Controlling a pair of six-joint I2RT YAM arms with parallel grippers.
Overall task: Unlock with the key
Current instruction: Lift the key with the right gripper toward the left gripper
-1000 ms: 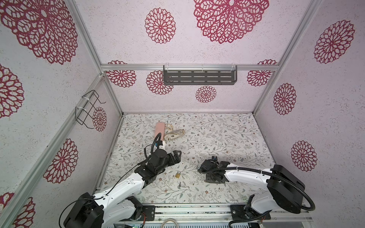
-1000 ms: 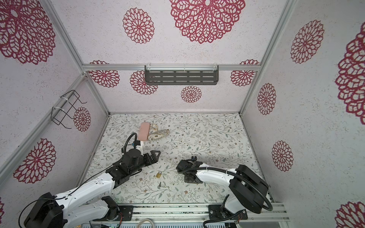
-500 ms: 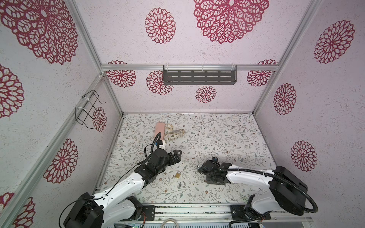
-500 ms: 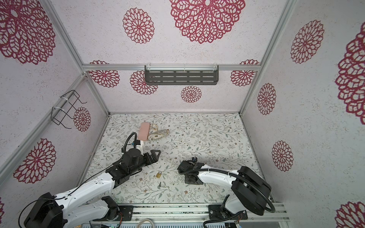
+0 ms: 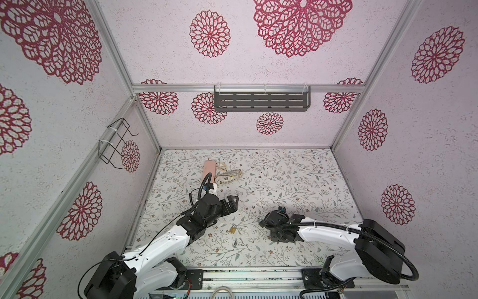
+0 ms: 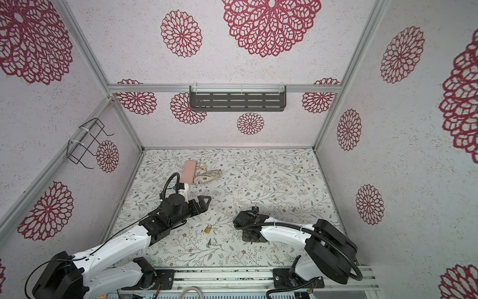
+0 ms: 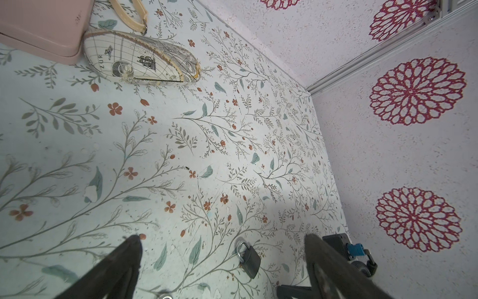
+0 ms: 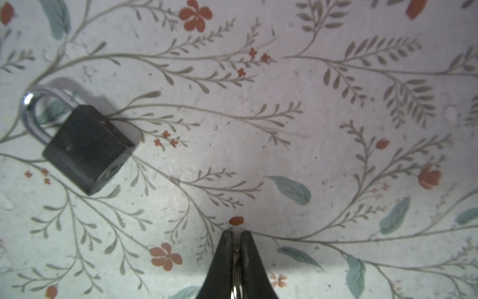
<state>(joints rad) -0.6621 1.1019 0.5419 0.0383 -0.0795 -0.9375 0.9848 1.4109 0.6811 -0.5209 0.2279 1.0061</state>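
The padlock (image 5: 233,229) lies flat on the bench (image 5: 284,181). Left jaws stand wide apart near it; right jaws, also near it, pinch a thin silvery metal piece (image 8: 236,269).

Both top views bright, light even and diffuse; only faint shadows on floor (image 5: 284,181). Wide-angle bend at edges, wall posts (image 5: 111,44) lean outward. Left wrist view sharp; fingers (image 7: 121,266) of left gripper (image 7: 222,238) dark, soft near lens. Right wrist view dimmer, slightly blurred, grey shade mid-frame; padlock (image 8: 85,147) casts soft shadow, glint on shackle (image 8: 27,103).
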